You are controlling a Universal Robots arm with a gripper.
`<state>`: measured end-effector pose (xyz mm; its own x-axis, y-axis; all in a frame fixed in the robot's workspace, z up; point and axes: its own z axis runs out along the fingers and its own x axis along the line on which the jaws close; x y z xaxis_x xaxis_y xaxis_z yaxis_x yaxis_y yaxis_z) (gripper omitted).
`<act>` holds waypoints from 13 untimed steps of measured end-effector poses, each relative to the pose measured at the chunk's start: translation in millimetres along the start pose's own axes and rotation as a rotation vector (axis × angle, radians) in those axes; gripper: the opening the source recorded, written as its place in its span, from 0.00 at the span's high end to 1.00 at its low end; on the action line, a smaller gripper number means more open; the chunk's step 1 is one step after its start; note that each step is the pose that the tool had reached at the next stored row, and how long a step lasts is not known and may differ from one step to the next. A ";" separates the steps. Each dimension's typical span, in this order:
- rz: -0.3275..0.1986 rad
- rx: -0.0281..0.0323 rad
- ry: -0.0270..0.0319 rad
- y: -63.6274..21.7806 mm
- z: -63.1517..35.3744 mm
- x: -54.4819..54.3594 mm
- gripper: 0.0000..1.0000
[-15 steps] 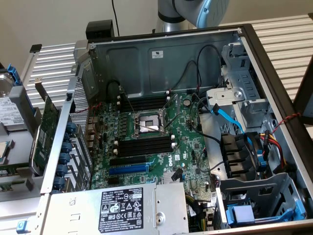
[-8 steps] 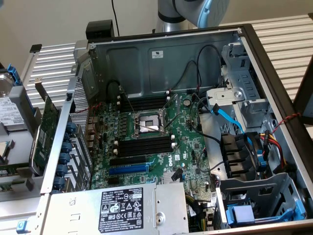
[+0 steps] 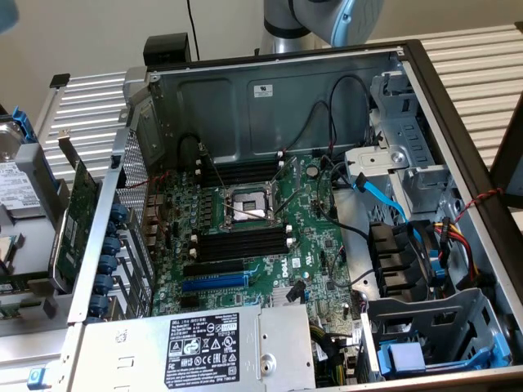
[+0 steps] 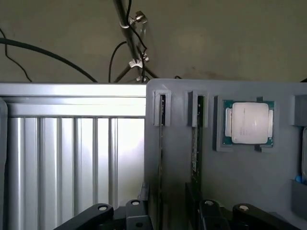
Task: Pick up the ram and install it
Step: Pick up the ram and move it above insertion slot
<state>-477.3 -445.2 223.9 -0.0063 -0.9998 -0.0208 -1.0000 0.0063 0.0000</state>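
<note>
Closest to you in the wrist view is the black gripper (image 4: pixel 170 218). You can tell it is open, not squeezed tight. Just past it is a grey tray (image 4: pixel 268 191). The ram (image 4: pixel 195 143) stands on its thin edge in a narrow slot of that tray, so you see it as a thin green line. A second narrow slot (image 4: pixel 162 110) is just beside it, with something thin and dark inside; you cannot tell what that is. On the other side of the ram, a square silver processor chip (image 4: pixel 248 122) lies flat in its own pocket. The writing on the chip is too faint to read. A ribbed metal table (image 4: pixel 72 158) shows beside the tray.

The exterior view shows you the open computer case (image 3: pixel 270 106). The processor socket (image 3: pixel 248 208) sits in the middle of the green motherboard (image 3: pixel 319 237). Black memory slots (image 3: pixel 241 242) lie at 6 o'clock from the socket, and more lie at 12 o'clock. At 9 o'clock a big green expansion card (image 3: pixel 78 216) leans outside the case wall. At 3 o'clock a blue cable (image 3: pixel 380 196) curves down. At 6 o'clock, by the front edge, the power supply (image 3: pixel 286 359) has a black label (image 3: pixel 208 347) with white signs, too small to read. The robot arm (image 3: pixel 310 20) is at 12 o'clock, behind the case.
</note>
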 end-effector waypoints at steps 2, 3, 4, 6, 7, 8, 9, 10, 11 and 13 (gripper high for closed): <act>0.000 -0.0037 0.0000 -0.4 2.7 0.5 0.57; 0.000 -0.0051 0.0000 -0.5 4.3 1.1 0.57; 0.000 -0.0059 0.0001 -0.5 5.9 1.6 0.57; 0.000 -0.0059 0.0000 -0.6 9.5 2.4 0.57; 0.000 -0.0060 0.0000 -0.7 11.0 2.9 0.57; 0.000 -0.0062 0.0000 -0.7 12.2 3.4 0.57; 0.000 -0.0060 0.0000 -0.8 13.4 3.6 0.57; 0.000 -0.0063 0.0000 -1.3 14.1 4.3 0.57; 0.000 -0.0062 -0.0001 -2.0 14.8 4.9 0.57; 0.000 -0.0063 -0.0001 -3.0 16.7 5.4 0.57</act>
<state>-474.3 -450.3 207.1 -0.0066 -0.9998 -0.0209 -1.0000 0.0064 0.0063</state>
